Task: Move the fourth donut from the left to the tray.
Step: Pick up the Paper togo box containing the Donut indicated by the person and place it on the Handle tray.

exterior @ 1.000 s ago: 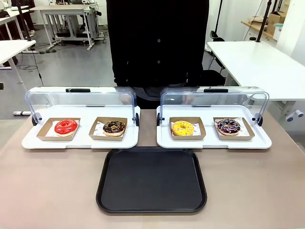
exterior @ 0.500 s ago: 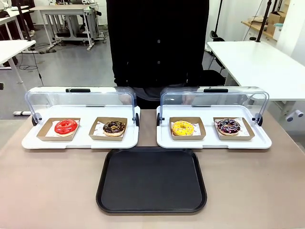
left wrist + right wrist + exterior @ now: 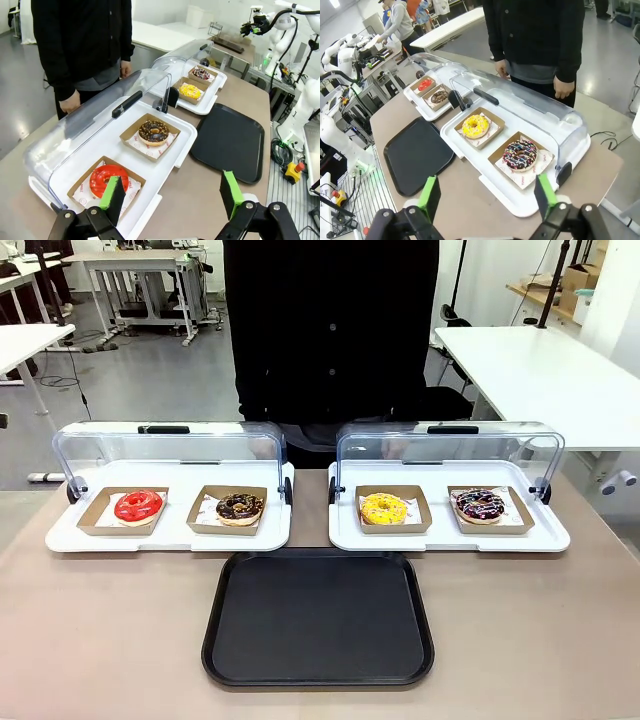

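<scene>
The fourth donut (image 3: 481, 505), dark chocolate with pink and white streaks, sits on its brown cardboard holder at the right end of the right white display tray (image 3: 450, 540). It also lies well ahead of my right gripper (image 3: 483, 197) as the fourth donut (image 3: 520, 155), and far off as the fourth donut (image 3: 201, 74). The black tray (image 3: 318, 618) lies empty in front of both display trays; the tray (image 3: 418, 155) and the tray (image 3: 229, 141) show in the wrist views. My left gripper (image 3: 171, 194) hovers open above the table edge near the red donut (image 3: 108, 179). Both grippers hold nothing.
A red donut (image 3: 138, 505) and a plainer chocolate donut (image 3: 240, 506) sit on the left display tray; a yellow donut (image 3: 384, 508) shares the right one. Clear lids stand raised behind both. A person in black stands at the far side, hands by the lids.
</scene>
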Robot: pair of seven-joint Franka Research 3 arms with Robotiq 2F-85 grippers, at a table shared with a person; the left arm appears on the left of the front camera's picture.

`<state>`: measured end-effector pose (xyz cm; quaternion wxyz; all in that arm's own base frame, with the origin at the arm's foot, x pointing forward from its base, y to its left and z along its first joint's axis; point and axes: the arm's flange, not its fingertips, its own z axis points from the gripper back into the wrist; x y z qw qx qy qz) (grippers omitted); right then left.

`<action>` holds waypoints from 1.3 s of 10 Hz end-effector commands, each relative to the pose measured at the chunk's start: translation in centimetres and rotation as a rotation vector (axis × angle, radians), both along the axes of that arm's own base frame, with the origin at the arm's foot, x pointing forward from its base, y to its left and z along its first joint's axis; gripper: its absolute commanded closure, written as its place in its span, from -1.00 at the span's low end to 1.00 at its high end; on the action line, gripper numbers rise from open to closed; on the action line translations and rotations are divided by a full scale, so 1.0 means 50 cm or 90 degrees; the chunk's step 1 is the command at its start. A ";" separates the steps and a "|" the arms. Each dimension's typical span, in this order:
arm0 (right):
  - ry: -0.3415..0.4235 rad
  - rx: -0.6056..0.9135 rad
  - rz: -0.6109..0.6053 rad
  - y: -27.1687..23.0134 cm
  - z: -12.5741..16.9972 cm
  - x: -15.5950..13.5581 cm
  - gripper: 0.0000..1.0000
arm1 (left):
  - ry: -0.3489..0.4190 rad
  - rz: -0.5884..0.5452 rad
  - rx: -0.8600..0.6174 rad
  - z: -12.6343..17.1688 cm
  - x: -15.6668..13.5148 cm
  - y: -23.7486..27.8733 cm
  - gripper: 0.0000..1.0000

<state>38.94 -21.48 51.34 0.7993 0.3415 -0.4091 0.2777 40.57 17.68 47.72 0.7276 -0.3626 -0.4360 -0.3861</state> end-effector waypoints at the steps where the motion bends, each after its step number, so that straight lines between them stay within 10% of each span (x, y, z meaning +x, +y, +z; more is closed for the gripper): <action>1: -0.026 0.008 0.007 0.000 -0.001 0.003 -1.00 | 0.005 -0.007 -0.003 0.005 0.000 0.003 -1.00; 13: -0.026 0.008 0.007 0.000 -0.001 0.003 -1.00 | 0.005 -0.007 -0.003 0.005 0.000 0.003 -1.00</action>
